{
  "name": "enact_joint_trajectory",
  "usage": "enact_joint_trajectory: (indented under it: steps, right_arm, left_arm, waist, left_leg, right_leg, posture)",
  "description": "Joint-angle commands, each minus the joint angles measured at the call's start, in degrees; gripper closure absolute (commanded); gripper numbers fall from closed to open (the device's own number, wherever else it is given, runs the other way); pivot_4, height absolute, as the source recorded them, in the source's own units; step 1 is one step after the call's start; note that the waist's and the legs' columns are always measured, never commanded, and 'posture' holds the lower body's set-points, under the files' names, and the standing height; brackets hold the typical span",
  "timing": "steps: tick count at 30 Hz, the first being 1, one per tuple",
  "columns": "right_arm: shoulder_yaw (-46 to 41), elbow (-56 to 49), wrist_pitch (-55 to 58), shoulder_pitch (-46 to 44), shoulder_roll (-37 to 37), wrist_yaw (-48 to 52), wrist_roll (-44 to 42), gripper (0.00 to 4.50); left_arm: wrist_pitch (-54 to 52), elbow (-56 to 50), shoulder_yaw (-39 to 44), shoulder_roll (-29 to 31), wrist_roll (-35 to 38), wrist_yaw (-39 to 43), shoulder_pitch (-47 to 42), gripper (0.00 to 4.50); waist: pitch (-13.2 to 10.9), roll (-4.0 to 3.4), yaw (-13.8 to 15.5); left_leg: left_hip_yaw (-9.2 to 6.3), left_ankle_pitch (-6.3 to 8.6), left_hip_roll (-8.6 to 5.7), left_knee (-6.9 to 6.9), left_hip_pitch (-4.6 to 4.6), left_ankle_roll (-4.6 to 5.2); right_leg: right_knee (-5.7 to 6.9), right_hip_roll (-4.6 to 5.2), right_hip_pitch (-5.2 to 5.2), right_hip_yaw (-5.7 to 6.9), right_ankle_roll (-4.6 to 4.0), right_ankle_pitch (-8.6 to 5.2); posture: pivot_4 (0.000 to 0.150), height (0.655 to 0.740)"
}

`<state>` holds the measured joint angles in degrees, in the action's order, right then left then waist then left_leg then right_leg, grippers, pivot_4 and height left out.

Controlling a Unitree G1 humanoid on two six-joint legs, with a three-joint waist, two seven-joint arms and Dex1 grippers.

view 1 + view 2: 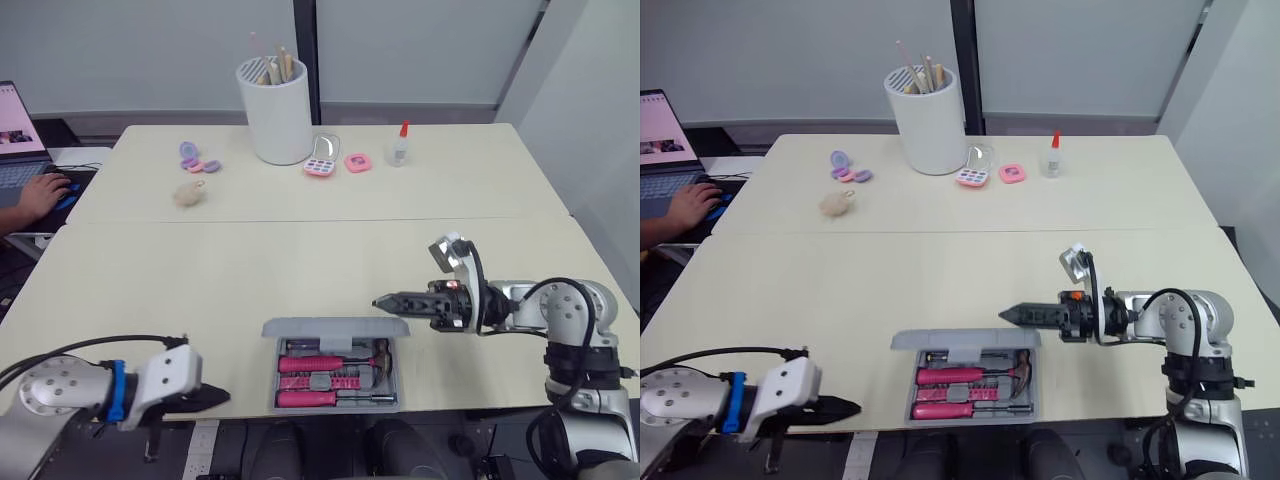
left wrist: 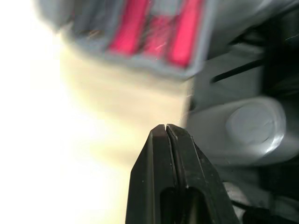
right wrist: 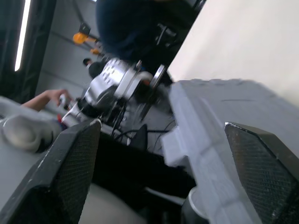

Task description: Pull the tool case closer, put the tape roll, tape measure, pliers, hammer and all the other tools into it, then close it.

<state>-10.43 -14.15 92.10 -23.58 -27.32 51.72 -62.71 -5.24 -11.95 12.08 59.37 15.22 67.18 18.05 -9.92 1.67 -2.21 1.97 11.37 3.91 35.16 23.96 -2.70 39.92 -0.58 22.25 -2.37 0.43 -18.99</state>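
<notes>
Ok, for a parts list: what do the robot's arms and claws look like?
Both arms are silver-grey with round joints and black cables. The left arm has a blue band and white wrist housing; the right arm carries a small wrist camera. The left claw and right claw are black, tapered.

One tool case (image 1: 335, 328); one white cup (image 1: 274, 120), sticks (image 1: 281, 66) in it too bunched to count; one glue bottle (image 1: 400, 148); two pink compacts (image 1: 321, 166); one beige fluffy toy (image 1: 190, 193); one laptop (image 1: 15, 140); one person's hand (image 1: 40, 195); two tabletops (image 1: 250, 270)
</notes>
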Motion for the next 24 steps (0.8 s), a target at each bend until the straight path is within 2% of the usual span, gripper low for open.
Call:
enact_joint_trajectory:
  steps: [1,3,5,8,10,16,21,24]
  right_arm:
    - [-1.91,-7.41,-0.29,2.69,-2.27,-3.37,-3.42,0.04]
    - [-2.03,-9.58,-3.27,2.73,-3.51,-5.78,-1.38,0.04]
    - [1.84,-12.85,-13.92,3.37,-8.44,-4.22,6.33,0.04]
    - [12.34,-11.72,-41.39,5.34,-16.99,-1.79,28.78,0.0]
    - [15.21,-6.89,-54.79,5.64,-19.2,-1.06,37.71,0.0]
    - [17.35,9.51,-78.12,5.6,-19.26,-0.58,50.97,0.0]
    - [16.53,15.5,-86.26,6.42,-18.12,-0.74,54.34,0.0]
    - [15.5,15.42,-86.38,6.43,-16.56,-1.61,54.11,0.0]
  left_arm:
    - [2.22,3.75,1.01,-3.34,-1.44,-5.01,-4.81,4.5]
    - [3.51,5.16,1.2,-5.73,-1.96,-7.64,-7.45,4.5]
    - [6.59,7.06,1.17,-7.68,-3.62,-10.3,-10.07,4.5]
    - [7.15,8.51,1.16,-9.28,-2.82,-11.17,-12.68,3.97]
    - [6.63,9.6,1.01,-9.33,-2.32,-10.92,-14.16,3.38]
    - [6.6,14.12,-0.03,-10.25,-2.13,-10.71,-18.6,1.51]
    - [7.13,17.53,-0.48,-11.81,-1.24,-10.06,-22.42,0.02]
    - [7.72,19.15,-0.94,-12.4,-1.95,-10.23,-24.11,0.02]
  waist:
    - [-0.01,0.01,0.22]
    - [-0.06,0.1,0.26]
    - [-0.09,0.18,0.2]
    - [-0.09,0.22,0.26]
    - [-0.1,0.28,0.23]
    - [-0.11,0.29,0.33]
    - [-0.11,0.3,0.41]
    - [-0.11,0.3,0.3]
  left_leg:
    - [0.03,0.0,-0.02,0.0,0.05,0.0]
    - [0.07,0.0,-0.12,0.0,0.1,0.0]
    - [0.11,0.0,-0.14,0.0,0.17,0.0]
    - [0.08,0.0,-0.18,0.0,0.17,0.0]
    - [0.06,0.0,-0.16,-0.01,0.18,0.0]
    - [0.08,0.0,-0.19,-0.02,0.17,-0.01]
    - [0.09,-0.01,-0.22,-0.02,0.16,-0.01]
    - [0.1,-0.01,-0.21,-0.01,0.08,-0.02]
  right_leg:
    - [-0.06,0.04,0.01,-0.02,0.01,0.01]
    - [-0.07,0.16,0.03,-0.03,0.02,0.01]
    - [-0.1,0.18,0.08,-0.07,0.08,0.06]
    - [-0.21,0.19,0.07,-0.02,0.11,0.05]
    - [-0.26,0.18,0.07,0.01,0.12,0.05]
    - [-0.23,0.14,0.04,-0.01,-0.13,0.19]
    - [-0.18,0.16,0.03,-0.01,-0.15,0.21]
    - [-0.03,0.14,0.02,-0.03,-0.15,0.21]
  posture:
    - [0.15,0.74]
    - [0.15,0.74]
    - [0.15,0.74]
    - [0.15,0.74]
    - [0.15,0.74]
    - [0.15,0.74]
    - [0.15,0.74]
    - [0.15,0.74]
